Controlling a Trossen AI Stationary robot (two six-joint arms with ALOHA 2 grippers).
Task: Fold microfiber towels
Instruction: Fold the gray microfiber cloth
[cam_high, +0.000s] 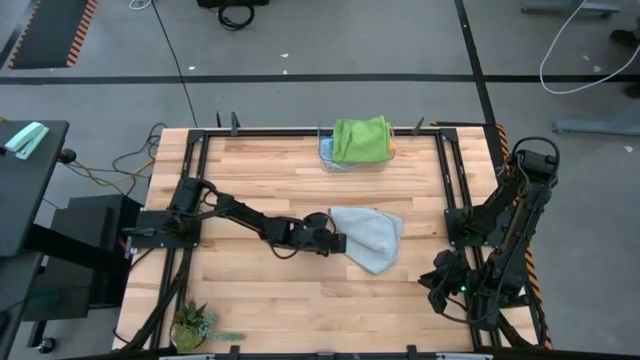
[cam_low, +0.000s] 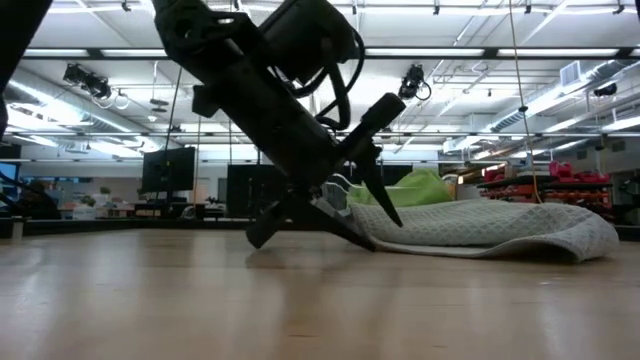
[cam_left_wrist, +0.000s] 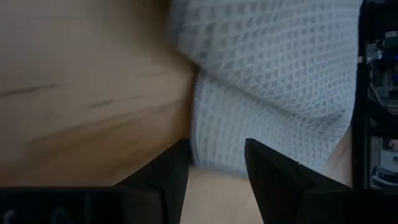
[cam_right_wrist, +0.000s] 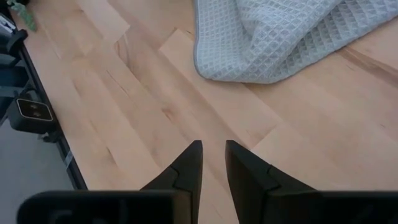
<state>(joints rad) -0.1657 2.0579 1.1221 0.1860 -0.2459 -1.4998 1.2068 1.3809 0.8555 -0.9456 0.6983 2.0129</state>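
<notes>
The light grey waffle-weave towel (cam_high: 370, 238) lies rumpled at the table's middle, partly folded over itself. My left gripper (cam_high: 340, 241) reaches in low from the table's left, slanting down and open. Its fingers stand on either side of the towel's left edge (cam_left_wrist: 217, 155), one low by the table and one above the cloth (cam_low: 385, 205). My right gripper (cam_right_wrist: 213, 158) hovers over bare wood near the table's right, narrowly open and empty. A green towel (cam_high: 360, 138) tops a pile at the far edge, with blue (cam_high: 327, 155) and yellow (cam_high: 392, 150) showing beneath. My left gripper has the grey towel's left edge (cam_left_wrist: 214, 163) between its open fingers, coming slantwise from the table's left. I cannot tell whether either finger touches the cloth. The towel lies on the table.
A small potted plant (cam_high: 195, 325) stands at the near left corner. Black rails (cam_high: 455, 170) run along the table's sides. Bare wood lies near and left of the grey towel.
</notes>
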